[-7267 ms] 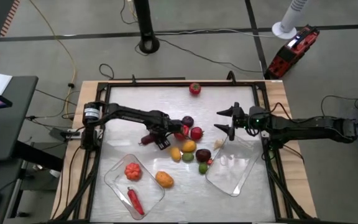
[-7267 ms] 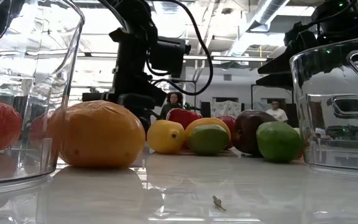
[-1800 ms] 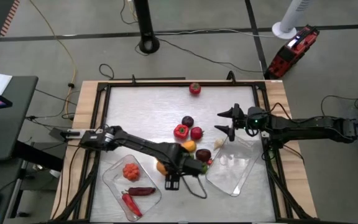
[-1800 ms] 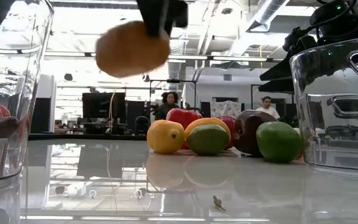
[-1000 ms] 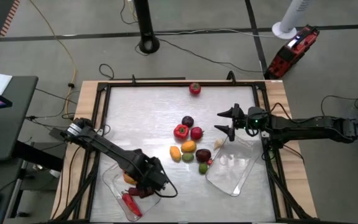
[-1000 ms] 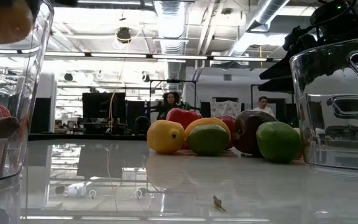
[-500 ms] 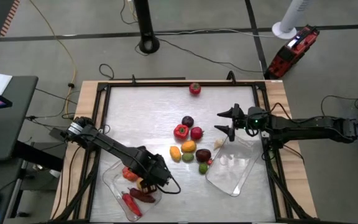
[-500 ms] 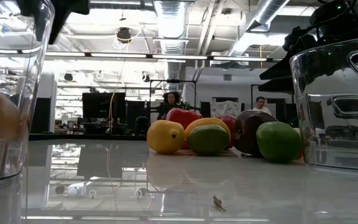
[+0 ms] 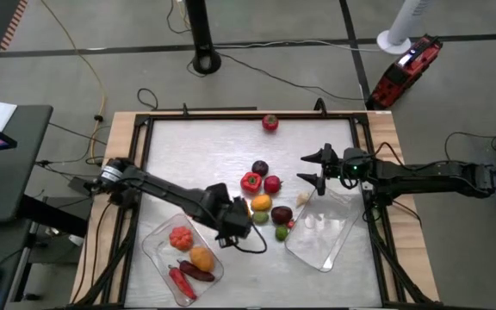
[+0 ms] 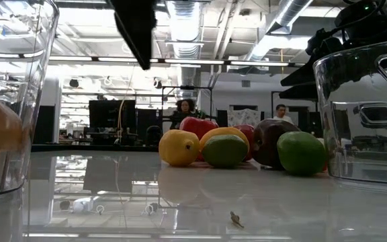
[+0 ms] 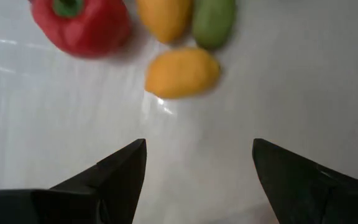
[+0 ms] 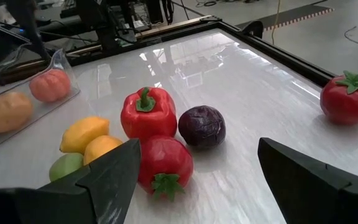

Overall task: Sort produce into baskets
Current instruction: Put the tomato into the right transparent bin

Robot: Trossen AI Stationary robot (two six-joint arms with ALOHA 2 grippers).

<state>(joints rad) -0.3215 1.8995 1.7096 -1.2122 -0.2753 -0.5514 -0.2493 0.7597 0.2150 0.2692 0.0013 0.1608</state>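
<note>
The left tray (image 9: 158, 244) holds an orange-red piece (image 9: 180, 237), an orange piece (image 9: 201, 257), a red chilli (image 9: 179, 277) and a dark purple piece (image 9: 198, 271). The right tray (image 9: 321, 232) stands at the near right. Mid-table lie a red pepper (image 9: 251, 182), a tomato (image 9: 271, 183), a dark purple piece (image 9: 260, 168), orange, yellow (image 11: 182, 73) and green pieces. My left gripper (image 9: 233, 226) is open and empty between the left tray and the yellow piece. My right gripper (image 9: 317, 168) is open and empty, right of the cluster.
A lone red tomato (image 9: 269, 122) lies near the table's far edge. A dark maroon piece (image 9: 281, 214) and a green lime (image 9: 282, 232) lie close to the right tray. A black frame (image 9: 248, 112) runs round the table. People stand in the room behind.
My left gripper carried the orange piece over the left tray and let it go; the piece now lies in the tray. The gripper has then gone toward the table's right and far side, to the produce cluster.
</note>
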